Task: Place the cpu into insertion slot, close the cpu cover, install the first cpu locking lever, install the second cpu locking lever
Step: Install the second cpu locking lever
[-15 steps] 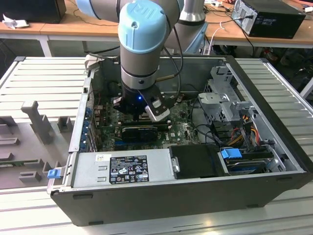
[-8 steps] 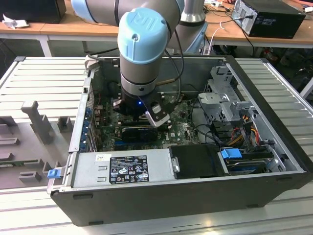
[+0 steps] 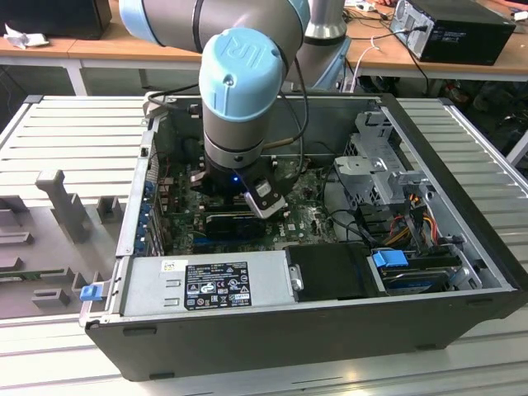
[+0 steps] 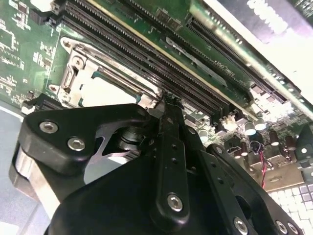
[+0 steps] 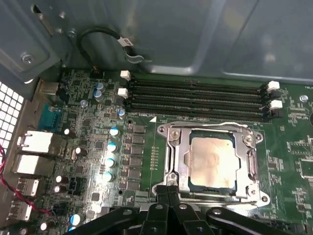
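Black fingers [image 5: 168,188] pressed together, holding nothing, tips at the insertion slot [image 5: 210,161] rim. cpu [image 5: 211,160] sits in the slot, cpu cover [image 5: 182,159] closed around it, on the motherboard [image 5: 293,147] beside the memory slots [image 5: 195,98].

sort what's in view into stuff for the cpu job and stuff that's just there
For the job:
- cpu, seated in the insertion slot
- cpu cover, down around the chip
- hand, at the socket's edge

Just there:
- memory slots
- power supply
- drive cage
- capacitors
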Tool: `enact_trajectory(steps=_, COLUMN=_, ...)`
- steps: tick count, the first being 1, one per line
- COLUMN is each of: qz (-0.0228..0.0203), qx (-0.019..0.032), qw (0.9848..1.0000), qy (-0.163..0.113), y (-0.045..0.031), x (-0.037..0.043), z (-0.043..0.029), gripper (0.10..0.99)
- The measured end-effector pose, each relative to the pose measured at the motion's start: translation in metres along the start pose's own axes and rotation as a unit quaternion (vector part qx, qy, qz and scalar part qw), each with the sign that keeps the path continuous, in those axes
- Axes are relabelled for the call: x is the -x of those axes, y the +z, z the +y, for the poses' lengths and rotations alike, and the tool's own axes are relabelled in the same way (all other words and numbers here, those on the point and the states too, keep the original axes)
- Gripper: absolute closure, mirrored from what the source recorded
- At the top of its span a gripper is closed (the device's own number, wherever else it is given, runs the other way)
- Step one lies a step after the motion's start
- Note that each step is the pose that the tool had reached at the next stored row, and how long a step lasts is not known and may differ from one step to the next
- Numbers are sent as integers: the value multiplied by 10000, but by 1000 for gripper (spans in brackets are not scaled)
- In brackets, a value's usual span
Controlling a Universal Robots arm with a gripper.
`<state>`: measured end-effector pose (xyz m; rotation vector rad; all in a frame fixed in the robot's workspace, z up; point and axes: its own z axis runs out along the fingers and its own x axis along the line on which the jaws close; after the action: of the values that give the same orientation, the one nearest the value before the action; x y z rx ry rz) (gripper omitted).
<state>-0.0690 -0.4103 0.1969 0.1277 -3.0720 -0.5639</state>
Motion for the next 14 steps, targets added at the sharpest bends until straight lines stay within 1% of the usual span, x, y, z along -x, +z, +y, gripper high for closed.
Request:
enact_trajectory(steps=3, qz=7, qx=54, qw=10000, qy=-31, y=25, x=-13, z=-10, gripper=980)
enact_trajectory(steps=6, qz=12, qx=119, qw=9999, qy=-62, y=52, x=-20, z=-18, gripper=980)
enact_trajectory(steps=7, qz=16, qx=131, qw=9999, qy=-73, y=61, x=-22, z=-22, gripper=980)
enact_trajectory(steps=9, qz=21, qx=135, qw=9999, qy=-85, y=60, x=-24, z=-22, gripper=980)
enact_trajectory(steps=14, qz=22, qx=136, qw=9999, qy=-88, y=-95, x=-24, z=38, gripper=980)
